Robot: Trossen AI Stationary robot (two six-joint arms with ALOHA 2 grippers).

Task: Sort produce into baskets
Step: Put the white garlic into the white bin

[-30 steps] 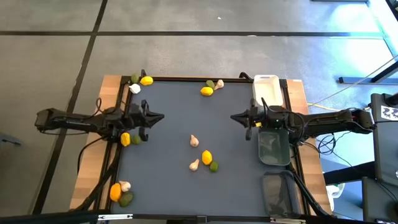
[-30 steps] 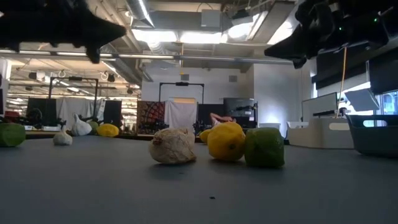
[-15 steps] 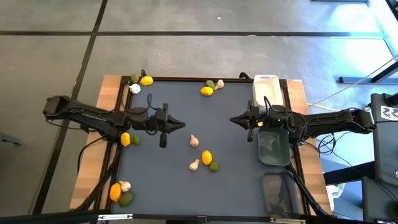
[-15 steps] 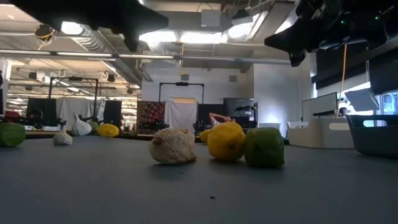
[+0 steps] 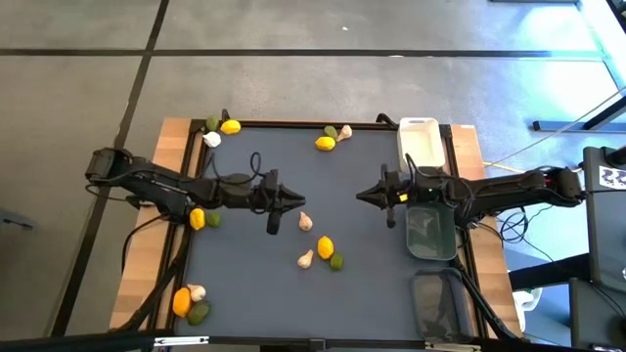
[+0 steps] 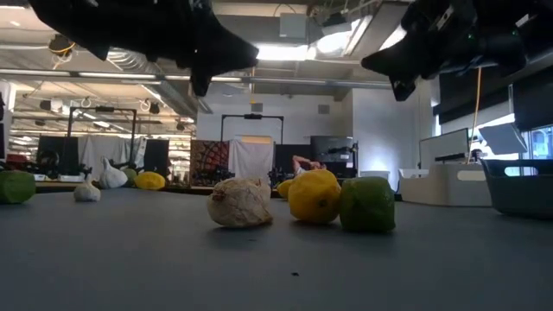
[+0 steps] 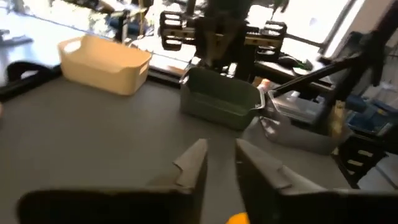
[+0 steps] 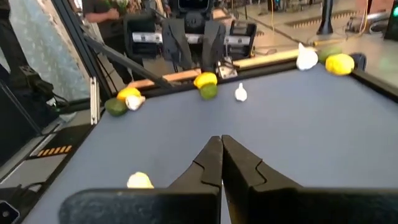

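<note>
Left gripper [image 5: 296,199] hangs above the worktop's middle, fingers slightly parted, nothing between them. Just beyond its tips lies a garlic bulb [image 5: 306,222]; a lemon [image 5: 326,247], a lime [image 5: 336,261] and a second bulb [image 5: 305,259] lie nearer the front edge. Right gripper [image 5: 360,195], fingers pressed together, hovers beside the dark basket [image 5: 431,233] at the right edge. No legible writing.

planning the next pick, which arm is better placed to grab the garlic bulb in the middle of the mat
Left. The left gripper hangs beside the middle garlic bulb, jaws slightly apart. The right gripper sits farther off near the baskets, jaws shut.
</note>
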